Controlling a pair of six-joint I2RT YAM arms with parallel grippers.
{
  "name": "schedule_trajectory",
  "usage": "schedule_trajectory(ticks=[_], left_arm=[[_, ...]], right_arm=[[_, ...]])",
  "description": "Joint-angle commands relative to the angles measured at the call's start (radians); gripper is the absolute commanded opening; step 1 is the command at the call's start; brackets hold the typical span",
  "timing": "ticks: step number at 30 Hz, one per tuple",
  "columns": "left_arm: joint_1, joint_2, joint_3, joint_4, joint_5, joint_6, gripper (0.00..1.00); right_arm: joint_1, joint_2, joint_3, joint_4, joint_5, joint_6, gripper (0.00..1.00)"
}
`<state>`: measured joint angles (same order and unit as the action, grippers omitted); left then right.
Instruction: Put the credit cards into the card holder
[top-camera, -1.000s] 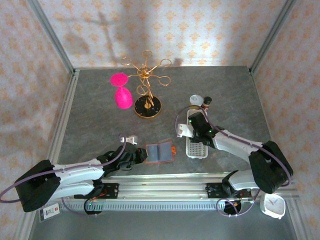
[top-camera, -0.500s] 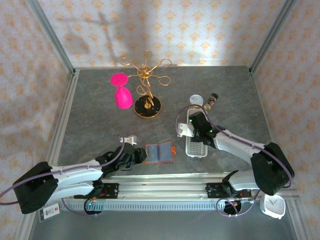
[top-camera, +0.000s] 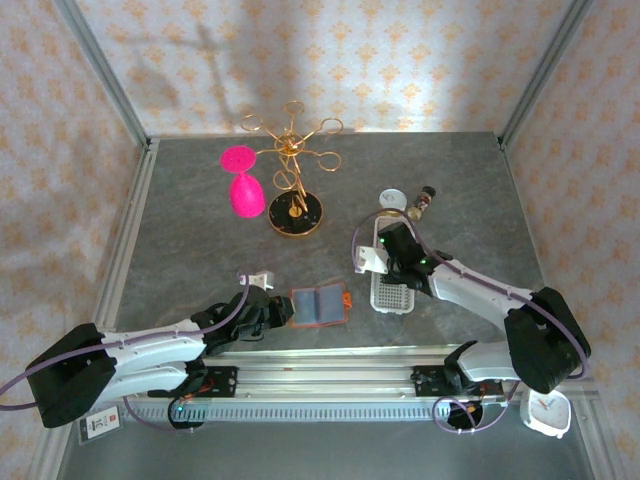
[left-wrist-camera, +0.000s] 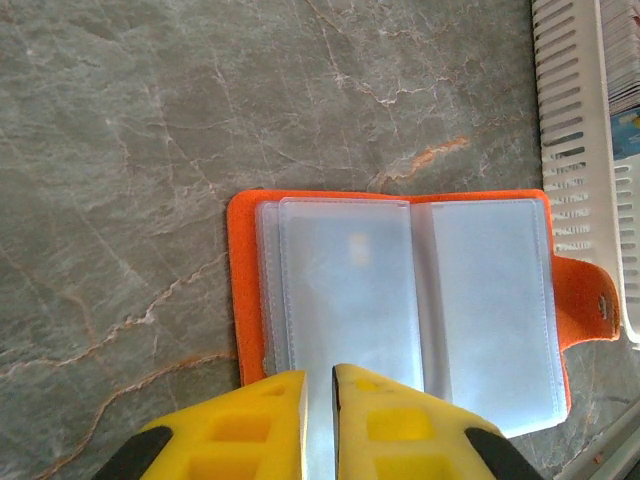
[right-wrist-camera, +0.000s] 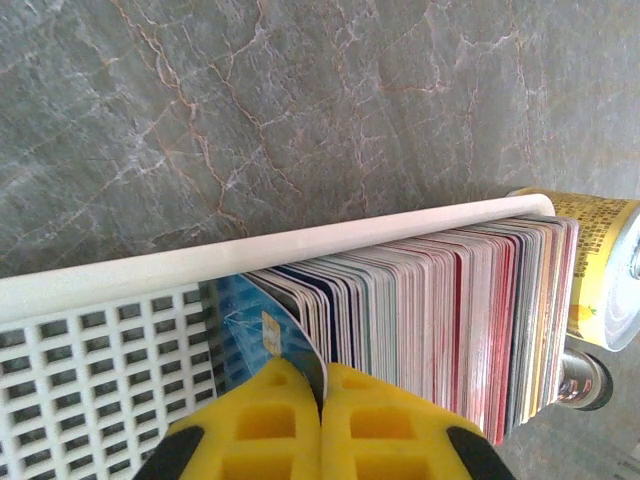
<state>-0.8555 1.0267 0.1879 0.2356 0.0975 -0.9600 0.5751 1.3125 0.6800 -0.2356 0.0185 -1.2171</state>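
Since a second ago the right gripper (right-wrist-camera: 322, 400) has closed up; its fingers now sit pressed together on the edge of one of the credit cards (right-wrist-camera: 430, 300), which stand packed upright in the white tray (right-wrist-camera: 100, 350) on the table (left-wrist-camera: 150, 120). I see the card holder (left-wrist-camera: 400, 290) lying open just beside that tray, orange cover down, clear sleeves up. On my other side the left gripper (left-wrist-camera: 318, 400) is nearly together, holding nothing, over a clear sleeve at the holder's near edge
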Motion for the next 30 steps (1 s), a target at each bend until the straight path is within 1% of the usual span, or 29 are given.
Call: schedule_trajectory(ticks=[1, 5, 12, 19, 22, 26, 30], left_arm=[[0.006, -0.014, -0.011, -0.001, -0.005, 0.004, 0.16], [0.006, -0.015, -0.011, -0.002, -0.008, 0.007, 0.16], [0.006, -0.017, -0.010, -0.007, -0.007, 0.011, 0.16], [0.006, -0.024, -0.003, -0.014, -0.004, 0.014, 0.15], [0.006, -0.031, 0.005, -0.023, -0.004, 0.018, 0.16], [0.005, -0.036, 0.013, -0.031, -0.004, 0.020, 0.16], [0.005, -0.030, 0.021, -0.032, -0.002, 0.023, 0.16]], right_arm=[[-0.008, 0.001, 0.037, 0.005, 0.018, 0.002, 0.00], [-0.008, 0.002, 0.046, -0.001, 0.016, 0.005, 0.00], [-0.009, -0.014, 0.075, -0.079, -0.013, 0.014, 0.00], [-0.009, -0.073, 0.127, -0.248, -0.127, 0.057, 0.00], [-0.008, -0.112, 0.126, -0.293, -0.155, 0.081, 0.00], [-0.008, -0.164, 0.089, -0.282, -0.127, 0.088, 0.00], [-0.009, -0.161, 0.072, -0.261, -0.094, 0.091, 0.00]])
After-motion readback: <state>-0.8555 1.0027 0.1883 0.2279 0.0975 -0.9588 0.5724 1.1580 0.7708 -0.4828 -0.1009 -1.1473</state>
